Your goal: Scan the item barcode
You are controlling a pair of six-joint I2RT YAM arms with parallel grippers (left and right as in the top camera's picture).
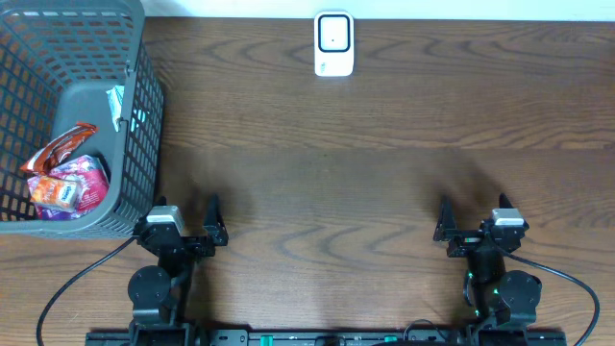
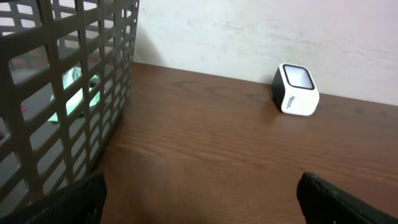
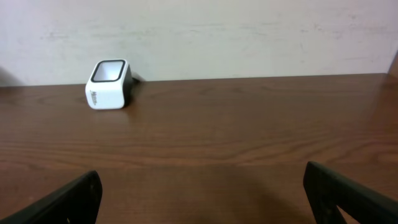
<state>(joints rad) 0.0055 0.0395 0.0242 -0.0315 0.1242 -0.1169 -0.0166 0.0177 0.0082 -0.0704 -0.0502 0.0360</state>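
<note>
The main risk lies in the reach into the basket (image 1: 144, 125): its tall lattice wall stands just beside the left gripper (image 1: 184, 223), so a finger could catch in a slot and drag or tip the basket. The packets lie piled on one another, so a pinch may lift two at once, or slip off the glossy, crinkled wrap. Where any barcode sits cannot be told, so a packet may reach the scanner (image 1: 333, 43) with its code turned away or creased and fail to read. The scanner stands at the far edge of the table (image 1: 336, 173), well apart from the basket, its window angled upward, and a low carry could knock it. The basket, at the left far corner, holds a red-orange packet (image 1: 60, 149) resting over a pink packet (image 1: 72, 187), with a small white-and-green item (image 1: 117, 104) against the inner wall. Both the left gripper and the right gripper (image 1: 478, 226) hover near the front edge, jaws spread wide and holding nothing.
</note>
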